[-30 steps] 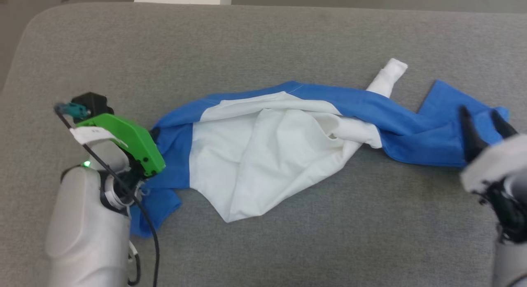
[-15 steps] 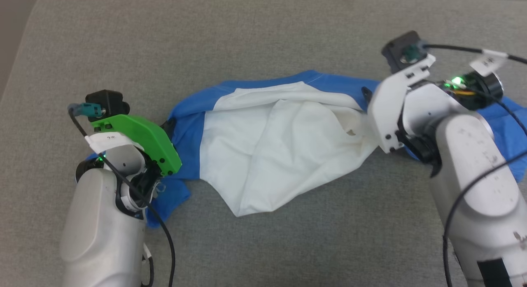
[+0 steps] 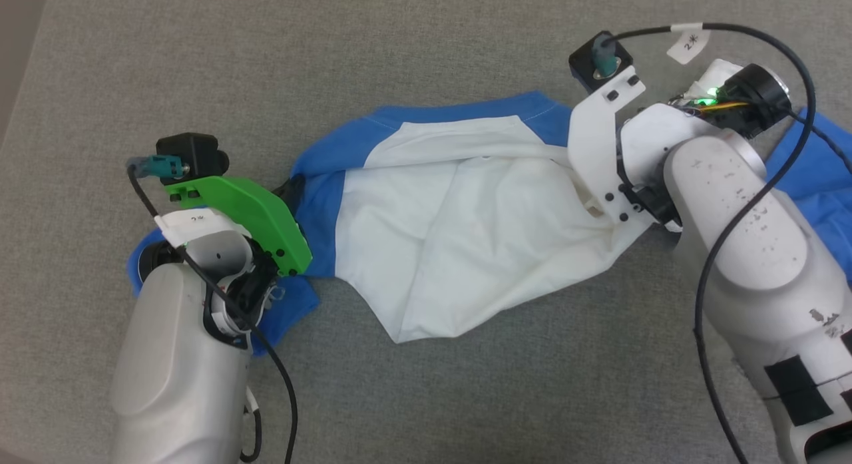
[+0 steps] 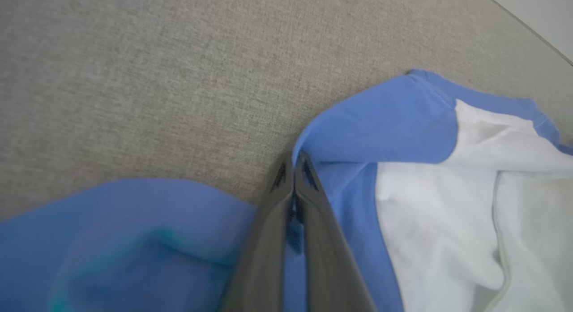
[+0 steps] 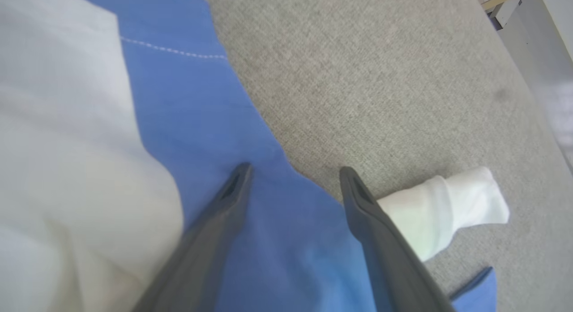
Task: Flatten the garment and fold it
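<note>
The garment (image 3: 466, 231) lies crumpled on the grey cushion, its white body in the middle and blue sleeves at both ends. My left gripper (image 4: 293, 166) is shut on a fold of the blue left sleeve (image 4: 385, 119), and its dark tip (image 3: 295, 183) shows past the green mount in the head view. My right gripper (image 5: 295, 171) stands open just above the blue cloth (image 5: 201, 110) at the garment's upper right edge, nothing between its fingers. In the head view the right wrist's white mount (image 3: 596, 151) hides those fingers.
The grey cushion (image 3: 432, 38) stretches all around the garment. A rolled white piece of cloth (image 5: 447, 209) lies beside the right finger; I cannot tell whether it belongs to the garment. The cushion's edge and a pale wall (image 5: 550, 48) run along the right wrist view's right side.
The head camera has tilted down. My right arm swung from the lower right up over the garment's right part. The left gripper has kept its hold on the blue sleeve.
</note>
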`<state>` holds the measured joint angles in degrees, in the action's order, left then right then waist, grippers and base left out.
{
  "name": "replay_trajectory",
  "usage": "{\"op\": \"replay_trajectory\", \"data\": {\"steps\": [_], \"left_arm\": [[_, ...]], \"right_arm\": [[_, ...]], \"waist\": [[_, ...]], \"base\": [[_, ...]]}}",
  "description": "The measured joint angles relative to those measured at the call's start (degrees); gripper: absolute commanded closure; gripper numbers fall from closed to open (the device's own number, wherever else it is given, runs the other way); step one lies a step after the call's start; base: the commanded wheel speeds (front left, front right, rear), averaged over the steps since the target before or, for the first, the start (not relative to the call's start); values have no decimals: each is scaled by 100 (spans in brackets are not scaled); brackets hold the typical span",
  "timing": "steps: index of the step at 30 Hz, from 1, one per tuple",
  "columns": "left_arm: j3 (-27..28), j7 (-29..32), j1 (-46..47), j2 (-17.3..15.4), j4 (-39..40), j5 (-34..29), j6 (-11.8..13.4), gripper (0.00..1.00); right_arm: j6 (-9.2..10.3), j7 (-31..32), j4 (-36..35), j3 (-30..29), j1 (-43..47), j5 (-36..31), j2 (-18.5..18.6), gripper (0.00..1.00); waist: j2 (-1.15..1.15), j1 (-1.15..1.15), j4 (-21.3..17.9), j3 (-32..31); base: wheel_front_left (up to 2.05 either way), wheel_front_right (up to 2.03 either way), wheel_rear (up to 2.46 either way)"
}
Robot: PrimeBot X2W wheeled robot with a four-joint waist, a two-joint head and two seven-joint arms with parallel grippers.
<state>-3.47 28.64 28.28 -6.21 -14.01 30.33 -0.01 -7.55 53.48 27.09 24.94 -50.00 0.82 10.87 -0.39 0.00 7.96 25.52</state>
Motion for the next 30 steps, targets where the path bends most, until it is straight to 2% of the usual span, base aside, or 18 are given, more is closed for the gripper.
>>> {"op": "replay_trajectory", "data": {"steps": [1,2,3,4,8,13,20,25,30], "left_arm": [[-8,0,4,0,2,0,-1,100],[-9,-7,4,0,7,1,-2,100],[-10,-9,7,0,10,1,-2,100],[-10,-13,11,-2,12,1,-2,100],[-4,-56,16,-8,30,8,-23,100],[19,-74,59,-14,103,114,-114,100],[110,-66,398,-98,491,334,-209,100],[133,-11,711,-153,734,394,-247,100],[185,175,1330,-189,719,519,-249,100]], "right_arm": [[0,11,16,37,-41,71,29,0],[0,51,24,59,-65,161,53,54],[0,58,29,66,-82,268,69,91],[0,56,27,65,-86,360,86,100],[-4,-85,32,-44,-77,610,37,100],[-4,-424,-7,-567,-26,903,55,100],[-4,-954,-659,-1329,10,1468,42,100],[-3,-970,-1174,-1610,102,1906,24,100],[-3,-727,-1636,-1815,85,2106,23,100]], "waist": [[0,0,4,13],[0,0,5,27],[0,0,3,35],[0,0,-4,38],[0,0,-41,4],[0,0,-97,-172],[0,0,-245,-690],[0,0,-386,-1067],[0,0,-602,-1321]], "base": [[0,0,0],[0,0,0],[0,0,0],[0,0,0],[0,0,0],[0,0,0],[0,0,0],[0,0,0],[0,0,0]]}}
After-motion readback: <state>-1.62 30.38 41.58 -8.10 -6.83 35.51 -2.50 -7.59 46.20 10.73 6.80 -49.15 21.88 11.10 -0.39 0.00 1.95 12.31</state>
